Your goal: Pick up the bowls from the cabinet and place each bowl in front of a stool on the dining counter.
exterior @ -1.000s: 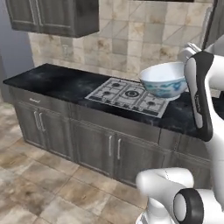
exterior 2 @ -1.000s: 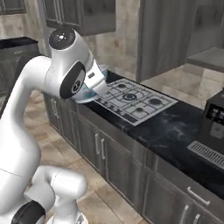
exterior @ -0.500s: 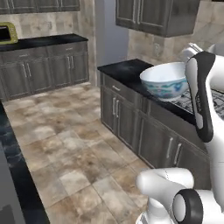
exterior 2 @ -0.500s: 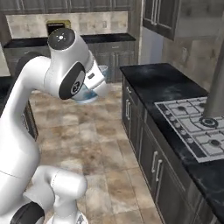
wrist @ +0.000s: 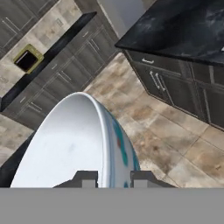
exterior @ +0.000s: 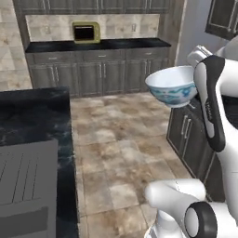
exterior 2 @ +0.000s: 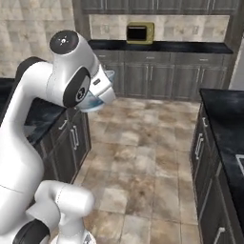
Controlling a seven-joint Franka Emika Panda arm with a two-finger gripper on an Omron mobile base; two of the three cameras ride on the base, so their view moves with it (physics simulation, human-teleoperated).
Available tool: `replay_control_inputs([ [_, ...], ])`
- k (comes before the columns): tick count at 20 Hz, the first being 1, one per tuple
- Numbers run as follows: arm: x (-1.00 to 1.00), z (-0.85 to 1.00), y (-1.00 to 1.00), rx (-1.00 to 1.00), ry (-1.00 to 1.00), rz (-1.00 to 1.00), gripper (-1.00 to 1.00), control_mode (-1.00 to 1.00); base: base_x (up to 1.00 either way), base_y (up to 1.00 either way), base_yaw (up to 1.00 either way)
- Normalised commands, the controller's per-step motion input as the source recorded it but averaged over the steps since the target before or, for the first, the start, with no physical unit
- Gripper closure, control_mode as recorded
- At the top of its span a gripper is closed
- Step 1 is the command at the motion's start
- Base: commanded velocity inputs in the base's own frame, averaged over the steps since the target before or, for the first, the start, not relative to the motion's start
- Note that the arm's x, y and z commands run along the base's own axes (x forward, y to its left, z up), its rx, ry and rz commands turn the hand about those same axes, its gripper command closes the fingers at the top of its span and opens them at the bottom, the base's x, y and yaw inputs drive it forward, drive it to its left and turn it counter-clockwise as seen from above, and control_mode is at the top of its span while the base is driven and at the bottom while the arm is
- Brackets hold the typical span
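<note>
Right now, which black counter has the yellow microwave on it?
The long back-wall counter, under the tiled backsplash; the yellow microwave sits on it. The marble island at left and the side counter carry none.

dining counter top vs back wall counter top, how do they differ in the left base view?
The dining counter sits near the camera at lower left; the back counter runs along the far wall. The dining counter carries a grey slab; the back counter carries a yellow microwave. The dining counter's top looks broad, the back counter's narrow. Both tops are black.
</note>
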Motion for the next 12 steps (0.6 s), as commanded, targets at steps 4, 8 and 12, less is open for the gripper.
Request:
replay_control_inputs([
  [4, 0.0, 0.0, 0.0, 0.0, 0.0, 0.0, 1.0, 1.0, 1.0, -0.72, 0.33],
  [8, 0.0, 0.0, 0.0, 0.0, 0.0, 0.0, 1.0, 1.0, 1.0, -0.96, 0.17],
  [12, 0.0, 0.0, 0.0, 0.0, 0.0, 0.0, 1.0, 1.0, 1.0, -0.96, 0.1],
])
